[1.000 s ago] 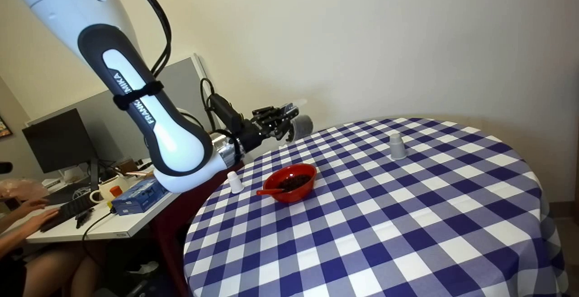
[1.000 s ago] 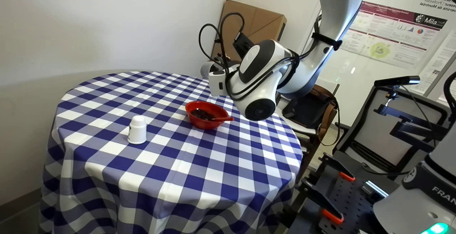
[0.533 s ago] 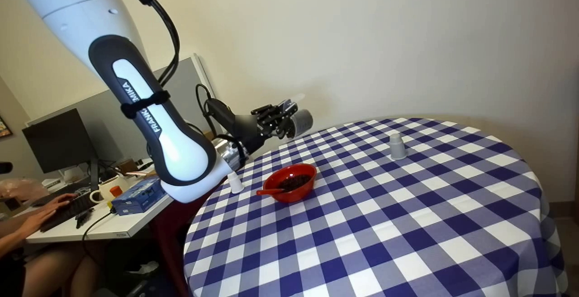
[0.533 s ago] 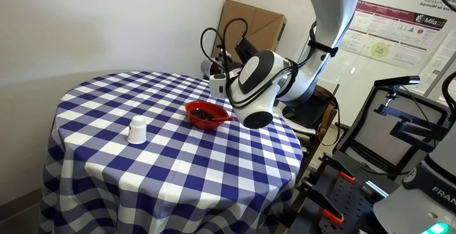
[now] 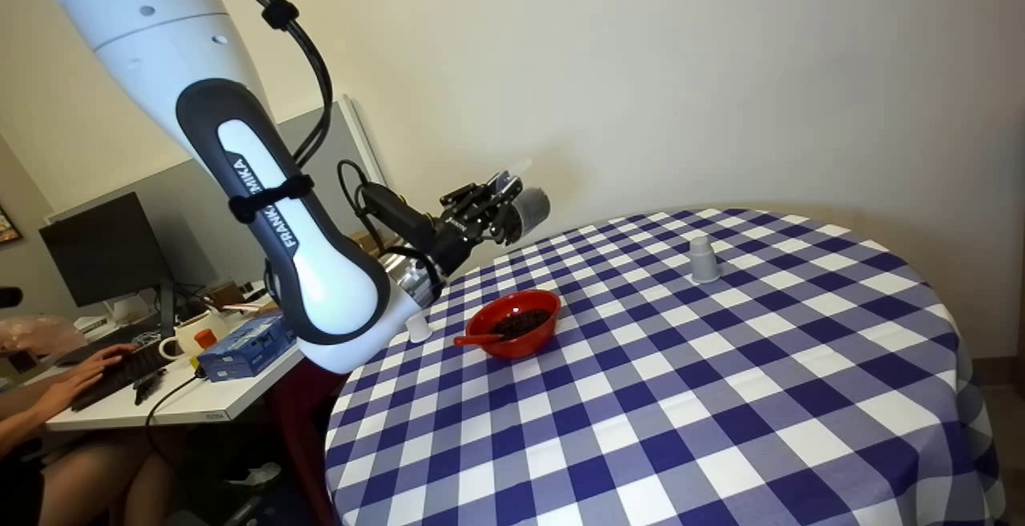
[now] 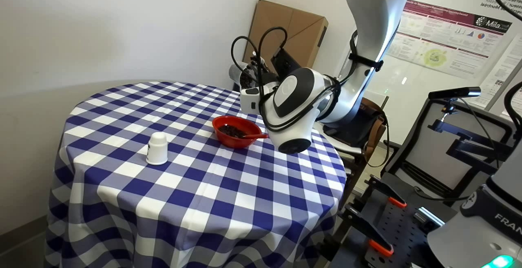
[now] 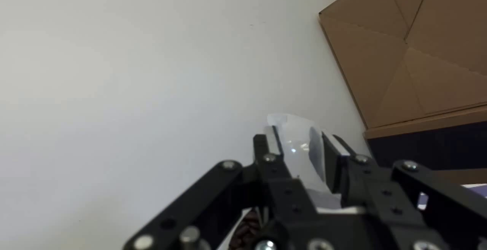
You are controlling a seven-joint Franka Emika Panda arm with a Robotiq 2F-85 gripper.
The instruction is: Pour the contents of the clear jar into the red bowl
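gripper [image 7: 300,148] clamped on the clear jar [image 5: 532,212], tilted high off the table [image 5: 721,350], and there are dark beans [image 5: 522,323] in the red bowl [image 6: 232,142] already, more showing in the jar, so pouring looks unfinished

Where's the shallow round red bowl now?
In an exterior view, the red bowl sits on the left of the blue-and-white checked tablecloth, below the clear cylindrical jar in frame.
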